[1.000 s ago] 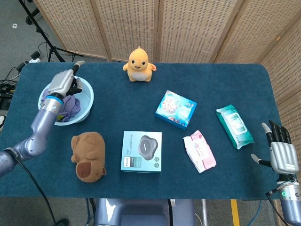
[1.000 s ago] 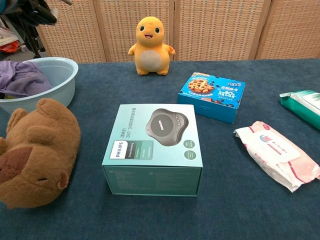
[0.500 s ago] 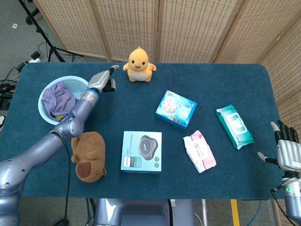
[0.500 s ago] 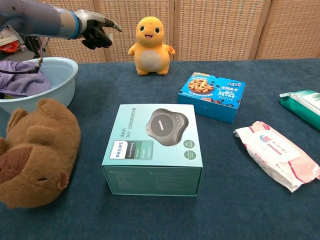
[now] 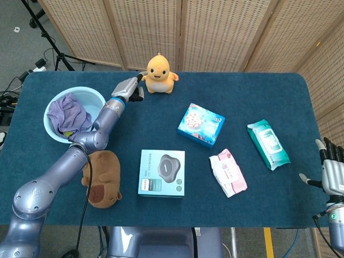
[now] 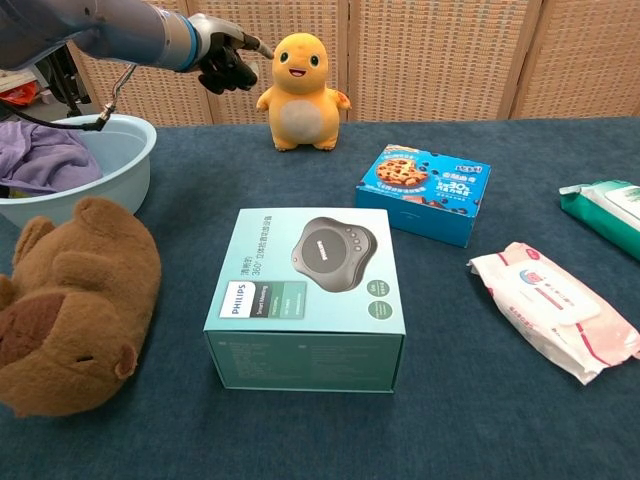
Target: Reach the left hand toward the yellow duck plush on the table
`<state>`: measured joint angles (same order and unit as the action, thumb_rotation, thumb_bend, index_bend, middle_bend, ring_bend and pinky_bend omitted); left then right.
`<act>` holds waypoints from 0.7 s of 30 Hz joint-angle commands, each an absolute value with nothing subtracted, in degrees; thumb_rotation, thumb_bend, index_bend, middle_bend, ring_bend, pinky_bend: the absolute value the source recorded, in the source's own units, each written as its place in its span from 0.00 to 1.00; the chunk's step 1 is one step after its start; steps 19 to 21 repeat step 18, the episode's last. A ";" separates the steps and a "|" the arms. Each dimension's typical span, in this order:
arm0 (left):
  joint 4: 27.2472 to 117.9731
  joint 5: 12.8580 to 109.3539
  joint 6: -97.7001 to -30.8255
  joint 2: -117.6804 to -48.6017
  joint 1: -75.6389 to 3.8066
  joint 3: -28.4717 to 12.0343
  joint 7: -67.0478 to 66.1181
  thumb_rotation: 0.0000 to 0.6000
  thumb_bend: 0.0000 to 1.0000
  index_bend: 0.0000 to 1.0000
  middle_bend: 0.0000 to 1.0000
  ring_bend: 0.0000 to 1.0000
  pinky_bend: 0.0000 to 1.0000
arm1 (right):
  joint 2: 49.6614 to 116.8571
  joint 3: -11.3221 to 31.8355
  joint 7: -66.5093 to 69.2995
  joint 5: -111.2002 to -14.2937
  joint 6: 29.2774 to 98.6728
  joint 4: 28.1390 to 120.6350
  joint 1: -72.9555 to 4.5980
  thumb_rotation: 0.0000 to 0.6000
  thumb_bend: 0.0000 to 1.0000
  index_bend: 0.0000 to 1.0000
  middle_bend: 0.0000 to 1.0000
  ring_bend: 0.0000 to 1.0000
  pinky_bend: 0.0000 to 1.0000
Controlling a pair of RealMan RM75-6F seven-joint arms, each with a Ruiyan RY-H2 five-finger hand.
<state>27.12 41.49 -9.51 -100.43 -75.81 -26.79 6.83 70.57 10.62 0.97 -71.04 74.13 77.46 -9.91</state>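
My left hand (image 6: 225, 60) hangs empty, fingers loosely spread, just beside the yellow duck plush (image 6: 300, 92), which stands upright at the table's (image 5: 161, 134) twelve o'clock edge. It looks soft and light; I'd wrap its belly. My right hand (image 5: 332, 173) idles at four o'clock, fingers apart.

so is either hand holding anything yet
No. The left hand is beside the duck, holding nothing; the right hand is open and empty.

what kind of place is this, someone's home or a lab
Most likely a lab or staged robot test area, not a home. Woven folding screens wall off the blue-covered table, a tripod and cables sit on the bare floor, and unrelated items like the yellow duck plush are laid out apart.
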 commanded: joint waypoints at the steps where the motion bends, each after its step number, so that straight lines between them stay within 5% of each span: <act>1: 26.69 42.76 -9.11 -100.93 -76.25 -26.98 7.96 1.00 0.98 0.00 1.00 1.00 1.00 | 70.59 10.63 0.86 -70.99 74.23 77.50 -9.86 1.00 0.00 0.00 0.00 0.00 0.00; 21: 25.46 46.80 -9.98 -101.73 -76.29 -26.89 12.41 1.00 0.98 0.00 1.00 1.00 1.00 | 70.10 10.90 0.97 -70.54 74.13 77.97 -9.83 1.00 0.00 0.00 0.00 0.00 0.00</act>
